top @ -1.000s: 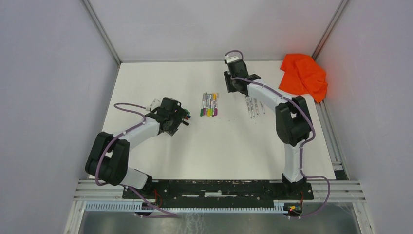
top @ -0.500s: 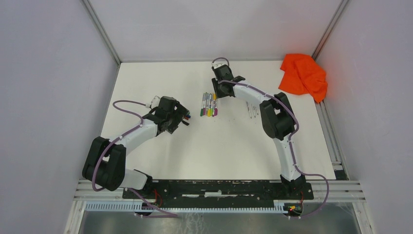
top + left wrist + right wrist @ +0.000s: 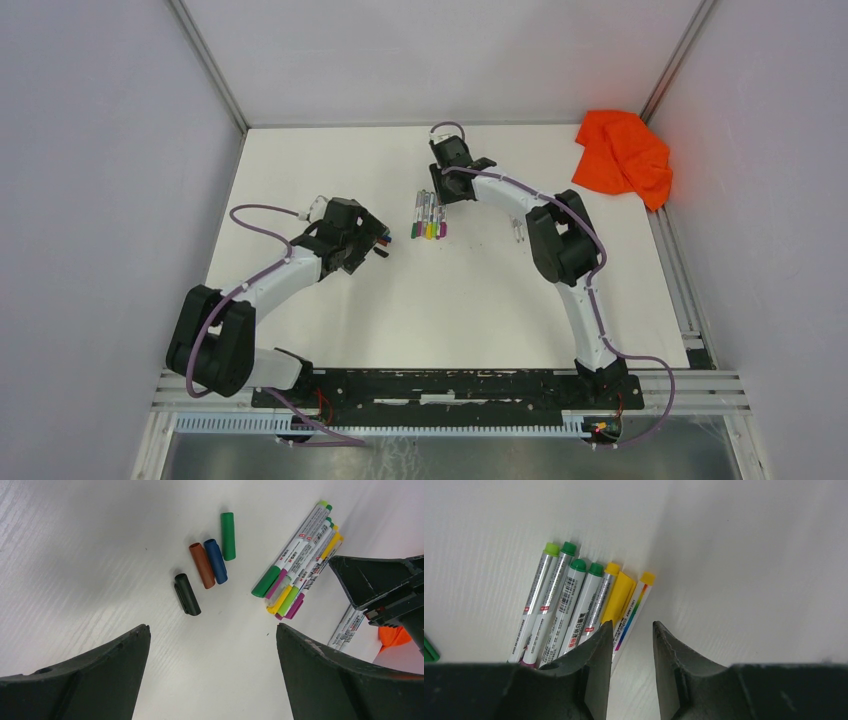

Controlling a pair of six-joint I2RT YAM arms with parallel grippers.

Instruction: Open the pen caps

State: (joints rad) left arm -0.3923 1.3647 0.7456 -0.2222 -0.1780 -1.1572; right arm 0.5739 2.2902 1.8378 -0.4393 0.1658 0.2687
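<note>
My right tool (image 3: pixel 631 630) stands part-open and empty above the bundled pens (image 3: pixel 569 597), placed to take one. My left tool (image 3: pixel 211 635), fully apart, hovers over four loose pen caps (image 3: pixel 202 565) on the worktop (image 3: pixel 75 540).

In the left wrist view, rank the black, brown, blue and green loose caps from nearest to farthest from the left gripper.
1. Black cap: nearest the left gripper, slightly left of its centre line.
2. Brown cap and blue cap: side by side just beyond the black one, too close to call.
3. Green cap: farthest, up and slightly to the right.
</note>
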